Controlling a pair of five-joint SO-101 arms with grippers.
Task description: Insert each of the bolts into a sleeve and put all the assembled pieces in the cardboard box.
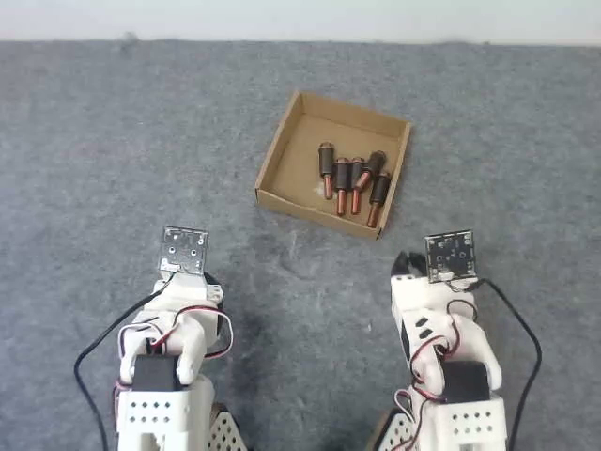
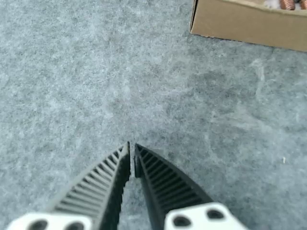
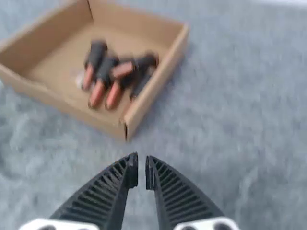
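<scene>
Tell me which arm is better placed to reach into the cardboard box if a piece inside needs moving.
Right, probably. The right arm rests nearer the open brown cardboard box, whose corner lies just ahead of its shut jaws; the left arm sits farther off. Both hold nothing.

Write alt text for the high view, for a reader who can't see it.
An open cardboard box holds five bolt-and-sleeve pieces lying close together, on a grey table. The left arm and right arm sit short of the box, nearer the camera.
</scene>
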